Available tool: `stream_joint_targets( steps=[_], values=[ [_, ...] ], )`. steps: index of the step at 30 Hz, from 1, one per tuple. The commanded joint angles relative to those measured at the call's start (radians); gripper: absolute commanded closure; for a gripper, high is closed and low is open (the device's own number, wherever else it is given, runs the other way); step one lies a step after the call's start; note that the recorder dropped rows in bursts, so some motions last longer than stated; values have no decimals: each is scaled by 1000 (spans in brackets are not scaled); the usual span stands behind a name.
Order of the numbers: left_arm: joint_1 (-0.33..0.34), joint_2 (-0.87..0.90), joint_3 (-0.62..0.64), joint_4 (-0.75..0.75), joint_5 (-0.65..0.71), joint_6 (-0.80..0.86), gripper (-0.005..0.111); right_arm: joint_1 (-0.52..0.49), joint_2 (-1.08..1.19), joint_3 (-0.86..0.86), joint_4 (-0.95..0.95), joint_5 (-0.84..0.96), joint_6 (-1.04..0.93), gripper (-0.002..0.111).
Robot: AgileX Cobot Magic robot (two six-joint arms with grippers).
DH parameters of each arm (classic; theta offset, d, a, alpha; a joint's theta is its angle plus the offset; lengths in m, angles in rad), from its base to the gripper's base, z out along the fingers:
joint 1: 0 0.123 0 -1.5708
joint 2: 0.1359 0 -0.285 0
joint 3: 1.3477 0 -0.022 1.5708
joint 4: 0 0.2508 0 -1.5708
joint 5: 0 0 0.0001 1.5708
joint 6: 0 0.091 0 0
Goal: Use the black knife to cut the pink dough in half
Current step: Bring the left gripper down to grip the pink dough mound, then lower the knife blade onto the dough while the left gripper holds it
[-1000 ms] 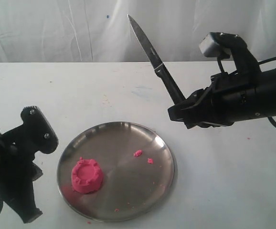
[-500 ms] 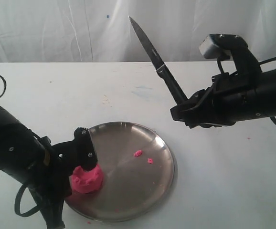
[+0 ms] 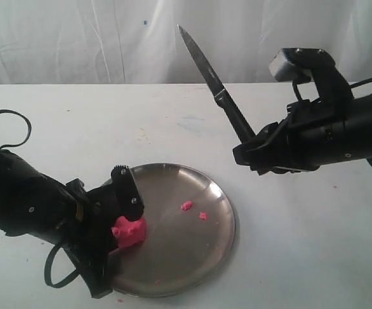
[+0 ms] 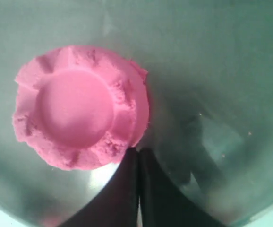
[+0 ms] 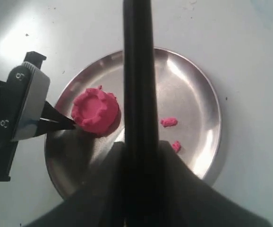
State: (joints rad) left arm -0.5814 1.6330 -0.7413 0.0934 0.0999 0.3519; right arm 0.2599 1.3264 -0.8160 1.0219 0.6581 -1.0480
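Now | steel plate point(image 3: 218, 193): pink dough point(image 3: 129, 230), two pink crumbs point(image 3: 186, 206)

I logged the pink dough point(image 3: 129, 232) as one whole piece, uncut: a small bright pink puck with a notched rim point(image 5: 96, 111) and a shallow round dish pressed into its top point(image 4: 79, 106). It lay in the lower left of the exterior frame, flat on its base, partly hidden there. The left wrist view filled its upper left with it. The black-handled knife point(image 3: 217, 89) was slim, its narrow grey blade ending in a point. It stood in the upper middle of the exterior frame, off the table, tilted, tip up and to the left, handle point(image 5: 138, 109) lower right.
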Motion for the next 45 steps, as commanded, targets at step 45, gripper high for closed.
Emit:
stream_joint_targets(
  steps=[45],
  values=[
    [159,-188,-26,-3,-120,-422,107,326,431,-197,-458,157,278,108]
  ],
)
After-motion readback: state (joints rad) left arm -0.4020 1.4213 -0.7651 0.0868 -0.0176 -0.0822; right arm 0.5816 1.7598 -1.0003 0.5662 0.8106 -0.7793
